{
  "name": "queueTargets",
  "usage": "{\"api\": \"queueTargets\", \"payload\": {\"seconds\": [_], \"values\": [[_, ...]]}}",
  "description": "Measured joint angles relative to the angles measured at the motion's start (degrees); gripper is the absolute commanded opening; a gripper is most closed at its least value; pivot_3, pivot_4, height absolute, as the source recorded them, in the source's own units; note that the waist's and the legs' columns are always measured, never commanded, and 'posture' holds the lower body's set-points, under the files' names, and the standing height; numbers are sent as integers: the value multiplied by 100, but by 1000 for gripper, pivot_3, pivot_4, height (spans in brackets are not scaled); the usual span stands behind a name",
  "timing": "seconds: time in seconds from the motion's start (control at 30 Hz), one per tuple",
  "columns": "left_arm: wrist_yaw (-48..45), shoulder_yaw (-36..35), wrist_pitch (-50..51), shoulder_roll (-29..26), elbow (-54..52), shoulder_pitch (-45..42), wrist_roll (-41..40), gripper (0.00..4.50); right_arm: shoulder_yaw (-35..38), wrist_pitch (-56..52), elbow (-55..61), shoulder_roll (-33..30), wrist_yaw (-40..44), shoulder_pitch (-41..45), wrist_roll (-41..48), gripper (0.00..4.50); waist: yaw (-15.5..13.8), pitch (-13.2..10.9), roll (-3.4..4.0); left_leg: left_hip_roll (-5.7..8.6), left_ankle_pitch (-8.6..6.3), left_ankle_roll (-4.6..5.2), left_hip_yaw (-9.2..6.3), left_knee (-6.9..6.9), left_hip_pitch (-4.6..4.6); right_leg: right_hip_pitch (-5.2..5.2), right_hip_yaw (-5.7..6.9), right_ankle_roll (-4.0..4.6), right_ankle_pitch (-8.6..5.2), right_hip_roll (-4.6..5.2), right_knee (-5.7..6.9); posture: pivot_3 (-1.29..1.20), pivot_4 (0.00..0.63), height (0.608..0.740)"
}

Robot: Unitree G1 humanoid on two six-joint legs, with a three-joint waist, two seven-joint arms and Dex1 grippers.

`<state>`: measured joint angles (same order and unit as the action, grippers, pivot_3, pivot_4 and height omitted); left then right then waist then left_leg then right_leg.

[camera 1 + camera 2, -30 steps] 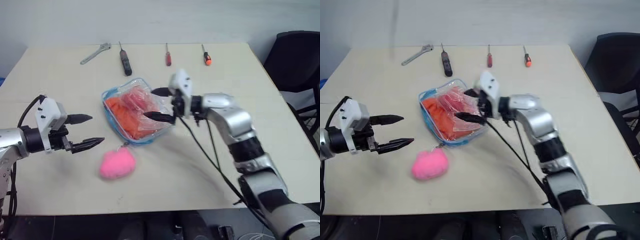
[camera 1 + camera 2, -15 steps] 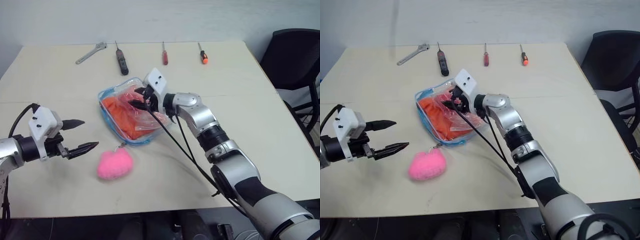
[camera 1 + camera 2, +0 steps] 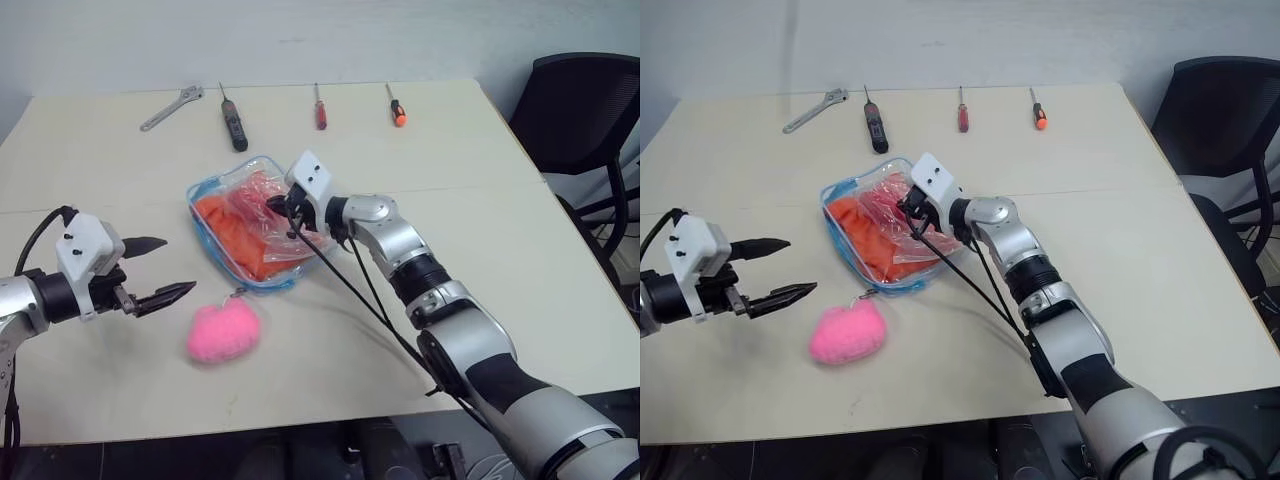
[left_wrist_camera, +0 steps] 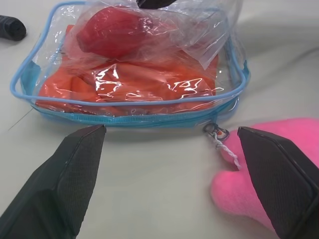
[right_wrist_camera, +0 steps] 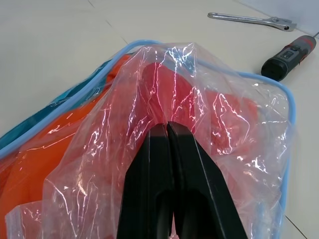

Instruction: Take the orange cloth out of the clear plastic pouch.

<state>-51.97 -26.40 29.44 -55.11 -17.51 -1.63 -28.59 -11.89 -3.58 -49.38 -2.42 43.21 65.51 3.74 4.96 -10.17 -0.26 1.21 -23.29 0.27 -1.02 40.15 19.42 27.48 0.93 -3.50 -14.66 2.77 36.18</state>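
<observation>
The clear plastic pouch (image 3: 247,225), blue-trimmed with rounded corners, lies mid-counter (image 3: 480,180), the crumpled orange cloth (image 4: 134,89) inside it under a thin film bag (image 5: 199,114) holding something red. The right tool (image 3: 283,209) has pinched closed on that film. The left tool (image 3: 165,270) hovers wide apart, empty, beside the pink fluffy heart (image 3: 224,332).

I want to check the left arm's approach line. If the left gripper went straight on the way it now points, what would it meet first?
Probably the clear plastic pouch with light blue trim, at its zipper edge, centred between the open left gripper fingers. The pink fluffy heart lies off to one side.
</observation>
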Motion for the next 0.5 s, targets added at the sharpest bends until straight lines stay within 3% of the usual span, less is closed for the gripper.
{"api": "queueTargets", "payload": {"seconds": [0.03,0.13,0.5], "values": [[0,4,-9,0,1,-12,9,4500,22,24,0,2,7,0,1,53,0,0,0,0,0,0,0,0,0,0,0,0,0,0,0,0,150,740],[1,29,-22,0,18,-39,60,4500,258,-42,96,40,62,0,160,649,-2,0,0,0,0,0,0,0,0,0,-1,0,0,0,1,0,150,740],[-5,72,-74,0,62,-195,135,4500,394,-113,-19,159,78,369,98,4312,4,0,0,0,1,-2,1,0,-4,0,-2,1,0,0,6,0,150,740]]}}
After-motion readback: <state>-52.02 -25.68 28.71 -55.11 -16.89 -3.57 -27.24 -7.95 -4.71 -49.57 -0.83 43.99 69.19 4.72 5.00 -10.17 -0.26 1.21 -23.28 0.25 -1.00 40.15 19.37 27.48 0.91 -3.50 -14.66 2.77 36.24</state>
